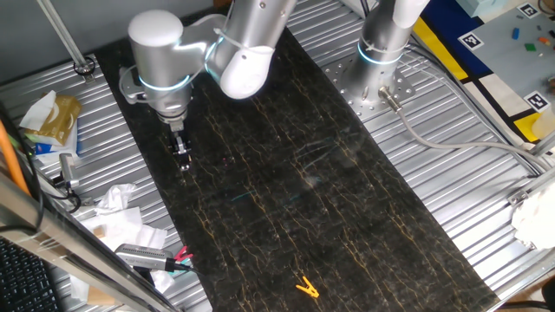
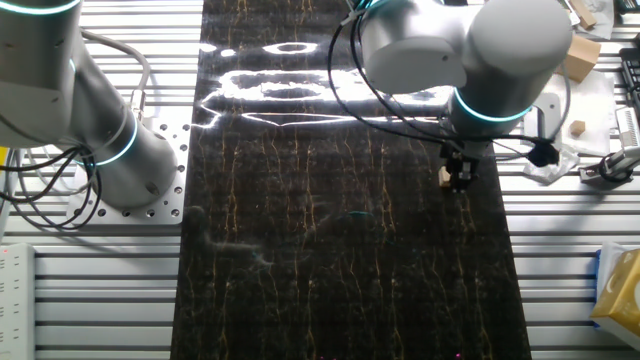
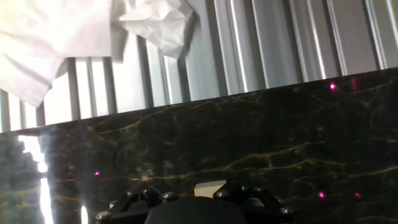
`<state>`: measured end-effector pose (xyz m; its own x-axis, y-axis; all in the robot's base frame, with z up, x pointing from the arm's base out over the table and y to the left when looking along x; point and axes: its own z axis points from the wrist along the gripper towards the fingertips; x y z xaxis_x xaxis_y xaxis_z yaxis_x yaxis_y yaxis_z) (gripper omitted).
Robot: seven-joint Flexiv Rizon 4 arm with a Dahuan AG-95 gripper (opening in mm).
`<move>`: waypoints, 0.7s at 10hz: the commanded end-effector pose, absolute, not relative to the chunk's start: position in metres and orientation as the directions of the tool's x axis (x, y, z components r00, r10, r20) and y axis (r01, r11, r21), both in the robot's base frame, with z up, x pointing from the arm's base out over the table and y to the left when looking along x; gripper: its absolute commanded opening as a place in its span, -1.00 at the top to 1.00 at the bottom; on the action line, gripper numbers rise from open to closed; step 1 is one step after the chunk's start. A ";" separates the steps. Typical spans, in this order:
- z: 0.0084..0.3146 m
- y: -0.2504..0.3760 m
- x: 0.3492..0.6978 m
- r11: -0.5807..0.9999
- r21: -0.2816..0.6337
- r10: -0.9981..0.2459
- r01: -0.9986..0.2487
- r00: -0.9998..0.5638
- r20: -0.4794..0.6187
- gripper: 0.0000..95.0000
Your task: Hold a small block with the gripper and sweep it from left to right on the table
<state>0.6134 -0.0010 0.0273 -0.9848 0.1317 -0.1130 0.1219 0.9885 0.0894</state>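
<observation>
Black gold-veined table point(image 1: 347, 217), arm parked near its edge.

The gripper point(image 2: 459, 180) appears clamped on the small block point(image 2: 444, 176), which peeks out pale at its tip, low over the slab. The free run of marble stretches away at three o'clock in one fixed view. A yellow clip point(image 1: 306, 287) lies at five o'clock. No readable writing.

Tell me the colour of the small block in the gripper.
Pale tan wood. The small block shows best in the other fixed view, at the gripper tip.
</observation>
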 end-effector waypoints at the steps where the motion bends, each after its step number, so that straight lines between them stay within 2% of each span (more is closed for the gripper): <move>1: 0.026 0.005 0.614 0.987 0.091 0.139 0.129 -0.984 -0.114 -0.20; 7: 0.023 0.030 0.611 0.981 0.095 0.179 0.168 -0.976 -0.123 -0.20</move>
<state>0.6111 0.0324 0.0223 -0.9755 0.1826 -0.1225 0.1714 0.9805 0.0965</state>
